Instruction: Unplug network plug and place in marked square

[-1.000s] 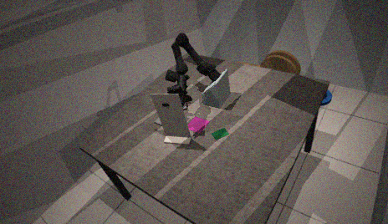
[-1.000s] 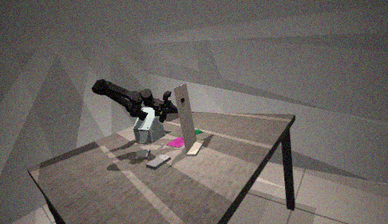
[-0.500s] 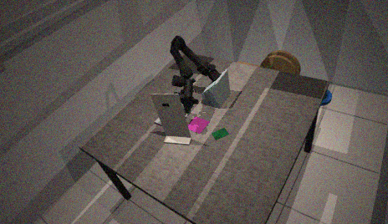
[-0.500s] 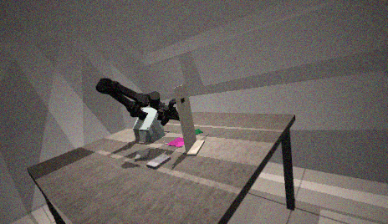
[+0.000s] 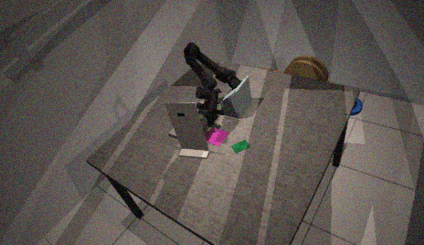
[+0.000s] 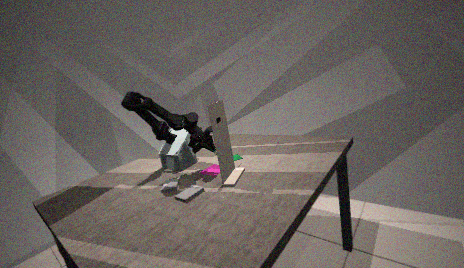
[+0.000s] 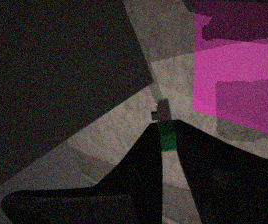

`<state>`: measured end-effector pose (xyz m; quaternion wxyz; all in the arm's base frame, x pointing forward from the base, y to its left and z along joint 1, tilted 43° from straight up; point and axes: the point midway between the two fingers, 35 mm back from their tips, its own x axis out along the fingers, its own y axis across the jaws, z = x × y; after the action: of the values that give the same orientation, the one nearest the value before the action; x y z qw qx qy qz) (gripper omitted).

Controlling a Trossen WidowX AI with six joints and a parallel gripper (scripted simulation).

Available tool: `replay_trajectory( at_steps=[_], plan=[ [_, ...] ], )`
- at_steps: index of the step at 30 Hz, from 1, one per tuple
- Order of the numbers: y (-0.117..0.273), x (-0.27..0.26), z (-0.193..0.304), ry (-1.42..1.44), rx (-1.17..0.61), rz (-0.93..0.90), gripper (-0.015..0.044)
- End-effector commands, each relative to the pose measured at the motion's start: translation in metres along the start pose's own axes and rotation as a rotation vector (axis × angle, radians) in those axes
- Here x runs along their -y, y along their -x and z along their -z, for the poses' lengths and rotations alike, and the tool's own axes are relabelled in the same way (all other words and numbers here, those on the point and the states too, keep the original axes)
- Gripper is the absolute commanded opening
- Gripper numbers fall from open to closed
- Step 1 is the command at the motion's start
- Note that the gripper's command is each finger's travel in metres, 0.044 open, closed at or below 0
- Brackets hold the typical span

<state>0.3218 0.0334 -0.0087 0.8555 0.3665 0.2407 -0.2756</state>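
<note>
Here's the arm [image 5: 215, 67] [image 6: 165, 113], bent low beside the panel [image 5: 189, 128] [image 6: 222, 140]! The tool [image 5: 212, 123] [image 6: 214, 150] [image 7: 165, 128] pinches the plug [image 7: 168, 136], near the magenta square [image 5: 218, 136] [image 6: 211, 170] [image 7: 220, 65].

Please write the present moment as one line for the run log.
jaws: shut on plug | plug: out of socket, above table | magenta square: nearby | release: not done

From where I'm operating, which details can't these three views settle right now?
- Plug's colour detail and tab: too small and dark between the end effector's fingers, wrist view.
- End effector's fingertips: hidden behind the upright panel, exterior view.
- Magenta square's far side: cut off by the frame edge, wrist view.
</note>
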Motion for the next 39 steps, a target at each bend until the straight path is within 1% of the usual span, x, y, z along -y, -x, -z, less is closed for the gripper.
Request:
replay_trajectory(
  at_steps=[1,9,39],
  plan=[
    [-0.002,0.015,0.002,-0.011,0.053,0.042,0.0],
    [-0.003,0.035,0.004,-0.022,0.137,0.093,0.0],
    [-0.024,0.05,0.002,-0.024,0.132,0.098,0.0]
  ],
)
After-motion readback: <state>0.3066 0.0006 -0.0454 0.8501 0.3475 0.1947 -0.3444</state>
